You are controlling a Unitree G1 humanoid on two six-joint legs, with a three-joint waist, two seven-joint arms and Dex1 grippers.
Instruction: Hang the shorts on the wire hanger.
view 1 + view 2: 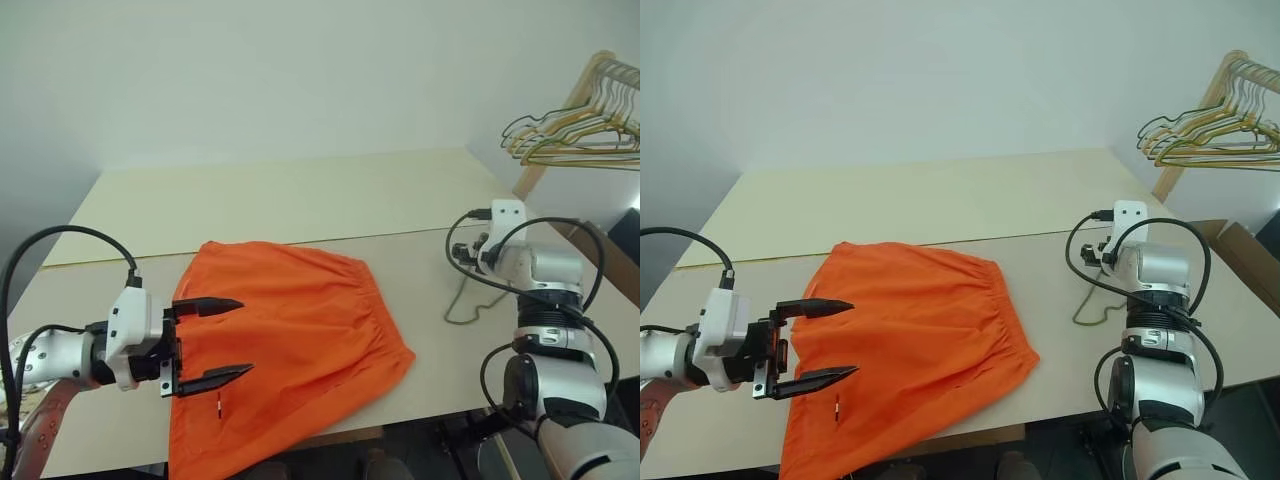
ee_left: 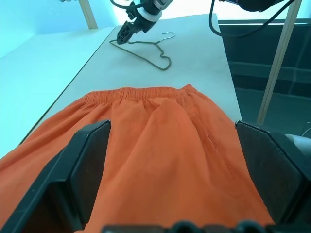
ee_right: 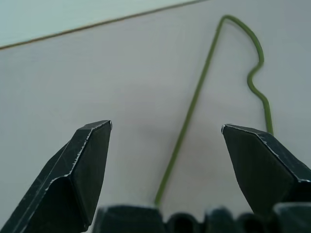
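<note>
On the left, the left gripper (image 1: 218, 340) hangs over the near left part of the orange shorts (image 1: 300, 330), and its two black fingers are wide apart with nothing between them. The shorts lie flat on the table (image 1: 300, 195), and the near edge droops over the front of the table. The stretchy waistband faces the right side. Further right, the thin wire hanger (image 2: 146, 46) lies flat on the table, a little way from the shorts. The right gripper (image 2: 125, 35) is right over the hanger, with its tip down close to the wire. Its fingers are apart too, with one wire of the hanger running between them, and they hold nothing. At the far right, a bunch of other hangers (image 1: 580, 125) hangs on a wooden rack (image 1: 560, 120).
</note>
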